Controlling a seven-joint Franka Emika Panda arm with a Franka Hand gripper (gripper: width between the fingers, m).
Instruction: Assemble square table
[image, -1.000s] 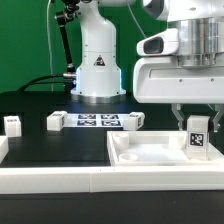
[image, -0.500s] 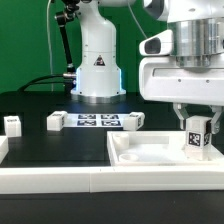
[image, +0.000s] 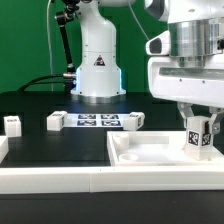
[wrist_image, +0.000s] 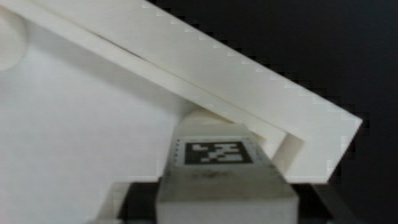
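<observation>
The white square tabletop (image: 150, 153) lies tray-like on the black table at the exterior view's right. My gripper (image: 200, 122) is shut on a white tagged peg leg (image: 199, 137) and holds it upright over the tabletop's near right corner. In the wrist view the leg (wrist_image: 217, 160) sits between my dark fingers (wrist_image: 143, 203), close to the raised rim corner (wrist_image: 294, 125) of the tabletop (wrist_image: 89, 110). Three more legs lie on the table: one at the far left (image: 11, 124), one beside the marker board (image: 57, 120), one on its other side (image: 132, 120).
The marker board (image: 97, 121) lies flat in front of the arm's base (image: 97, 75). A long white rail (image: 55, 181) runs along the front edge of the table.
My gripper has turned a little in place with the leg in it, still at the tabletop's right corner. The other parts have not moved.
</observation>
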